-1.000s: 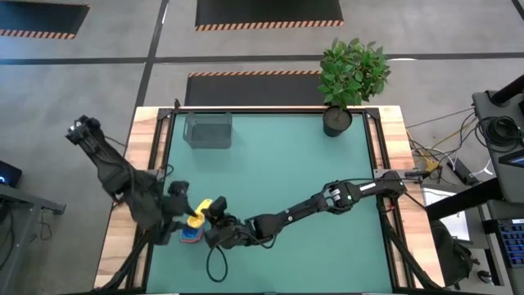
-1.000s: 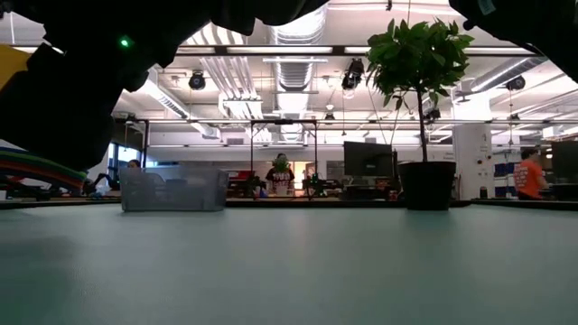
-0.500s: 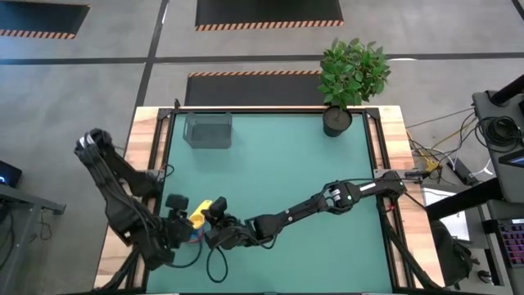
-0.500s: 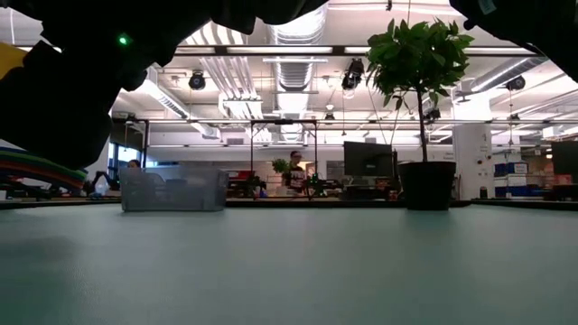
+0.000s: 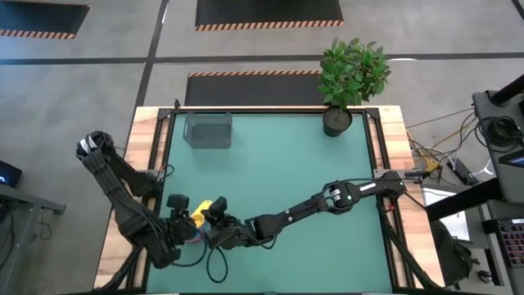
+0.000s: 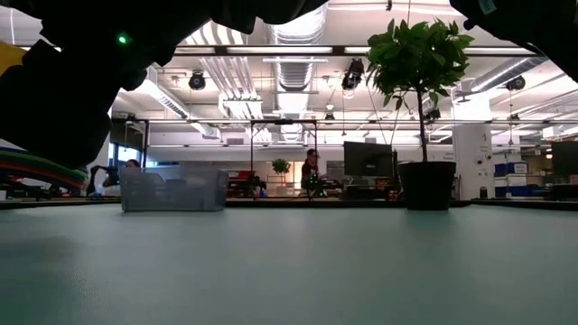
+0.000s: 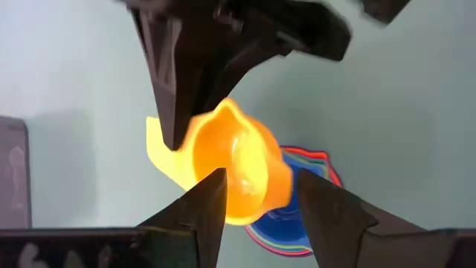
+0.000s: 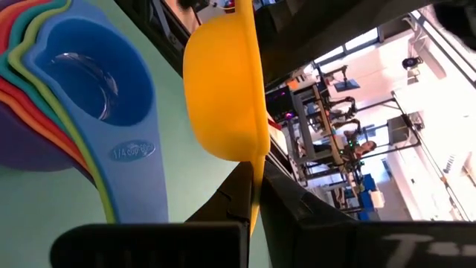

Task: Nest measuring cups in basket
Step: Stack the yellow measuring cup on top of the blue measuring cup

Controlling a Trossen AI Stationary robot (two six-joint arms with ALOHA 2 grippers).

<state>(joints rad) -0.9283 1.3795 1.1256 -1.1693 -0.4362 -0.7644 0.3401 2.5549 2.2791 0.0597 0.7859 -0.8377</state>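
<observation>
Holding: the right gripper (image 8: pixel 249 195) has its fingers pinched tight on the thin handle of the yellow cup (image 8: pixel 223 89), lifted just above the stack of nested cups (image 8: pixel 71 112) at the table's near left.
Left gripper: the left gripper (image 7: pixel 256 197) faces the yellow cup's bowl with its fingers parted to either side of it; I cannot tell whether they touch it.
Stack: the blue cup (image 8: pixel 93 85) lies on top, with rims of green, orange, red and purple showing round it.
Basket: the basket (image 5: pixel 208 129) sits at the far left of the table, well apart from both grippers, and no cups show in it.
Risk: the handle hold looks thin, so I judge the cup could twist or slip if the left fingers nudge the bowl; a dropped cup could knock the stack out of line.
Surface: a plain green table (image 5: pixel 286 172) with wooden edges; a potted plant (image 5: pixel 350 78) stands at the far right corner.
Room: an open workshop with ceiling ducts and strip lights, and a person (image 6: pixel 309 171) far behind the table.
</observation>
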